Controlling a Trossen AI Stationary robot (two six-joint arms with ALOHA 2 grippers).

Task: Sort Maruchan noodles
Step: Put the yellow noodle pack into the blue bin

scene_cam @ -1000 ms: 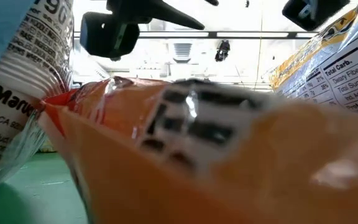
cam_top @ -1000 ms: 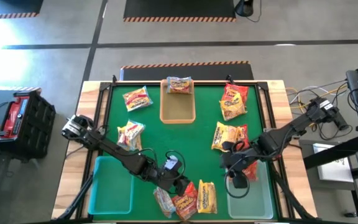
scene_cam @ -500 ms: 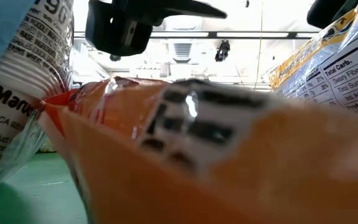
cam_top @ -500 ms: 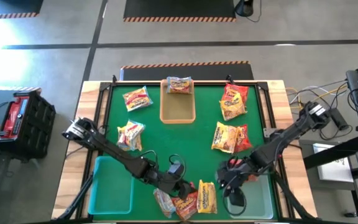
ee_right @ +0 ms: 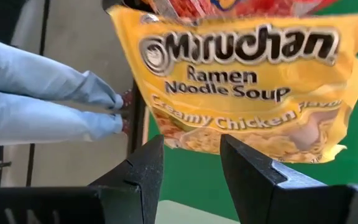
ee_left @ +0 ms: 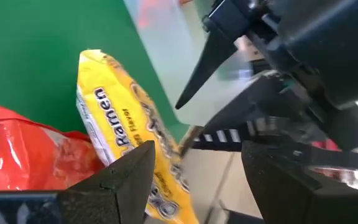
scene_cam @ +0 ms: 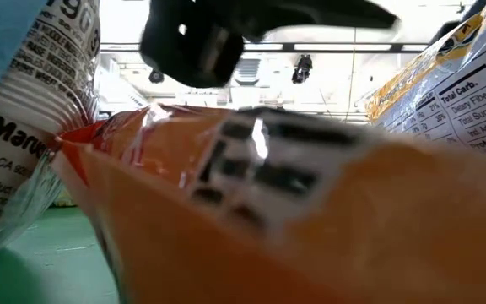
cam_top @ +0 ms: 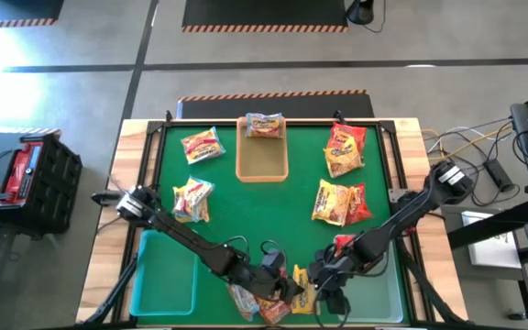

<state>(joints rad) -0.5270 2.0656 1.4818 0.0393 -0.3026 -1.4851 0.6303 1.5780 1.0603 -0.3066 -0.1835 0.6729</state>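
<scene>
A yellow Maruchan packet (cam_top: pixel 302 290) lies at the table's near edge beside a red packet (cam_top: pixel 270 303) and a silvery one (cam_top: pixel 240 297). My left gripper (cam_top: pixel 280 282) is open over the yellow packet's left part; the packet (ee_left: pixel 114 134) runs between its fingers in the left wrist view (ee_left: pixel 197 152). My right gripper (cam_top: pixel 320 286) is open at the packet's right side, facing its printed front (ee_right: pixel 241 74), fingers apart (ee_right: pixel 191 142). More packets lie farther back (cam_top: pixel 200 144) (cam_top: pixel 192 198) (cam_top: pixel 345 147) (cam_top: pixel 334 202). My left gripper's open fingers stand on either side of the yellow packet's near end (ee_left: pixel 163 186), slanting down from the table's left; whether they touch it I cannot tell. My right gripper's open fingers stand just before the packet's edge (ee_right: pixel 188 134); I cannot tell that they touch it.
A tan tray (cam_top: pixel 262 163) at the far middle holds one packet (cam_top: pixel 264 124). Teal trays sit near left (cam_top: pixel 163 275) and near right (cam_top: pixel 383 289). A red packet (cam_top: pixel 342 244) lies in the right tray. The low view is blocked by packets (scene_cam: pixel 310 219). A person's legs (ee_right: pixel 42 106) stand beyond the table.
My left gripper has gone toward the table's right along the near edge, over the red packet to the yellow one. My right gripper has gone from over the right teal tray toward the left and near edge, up to the yellow packet. The packets have stayed in place.
</scene>
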